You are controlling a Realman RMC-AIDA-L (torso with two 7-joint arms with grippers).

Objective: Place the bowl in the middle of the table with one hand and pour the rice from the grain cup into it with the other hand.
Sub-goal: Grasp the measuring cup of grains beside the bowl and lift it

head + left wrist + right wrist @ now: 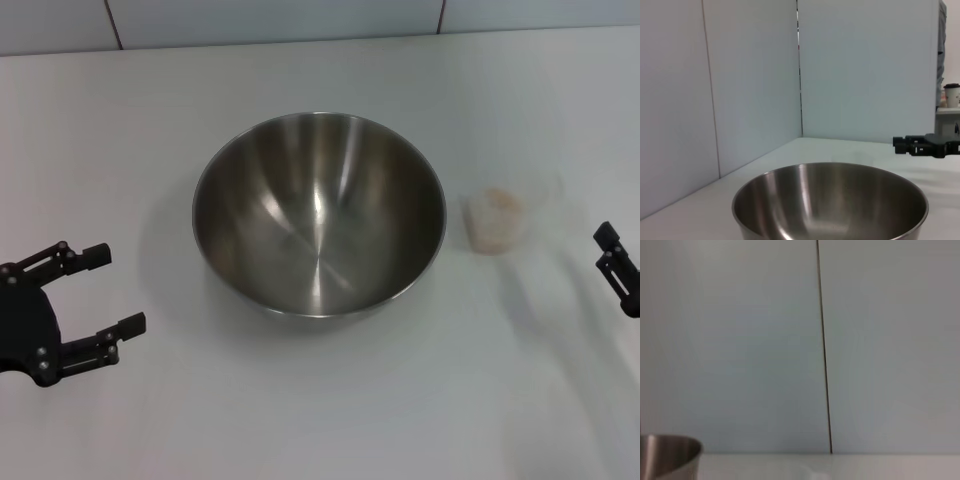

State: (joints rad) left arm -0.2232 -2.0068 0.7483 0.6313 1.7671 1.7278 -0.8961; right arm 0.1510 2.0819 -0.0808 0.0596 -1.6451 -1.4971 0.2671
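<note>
The steel bowl [318, 212] stands upright and empty in the middle of the white table [330, 400]. It also shows in the left wrist view [830, 200] and at the edge of the right wrist view [670, 456]. The clear grain cup [495, 218] holding pale rice [497, 205] stands on the table just right of the bowl, apart from it. My left gripper [117, 288] is open and empty, raised over the table's left, apart from the bowl. My right gripper [607, 250] is at the right edge, right of the cup and not touching it; it also shows in the left wrist view [902, 145].
A pale panelled wall [300, 20] runs along the table's far edge. In the left wrist view, a small cup [951, 95] stands on a shelf far off in the background.
</note>
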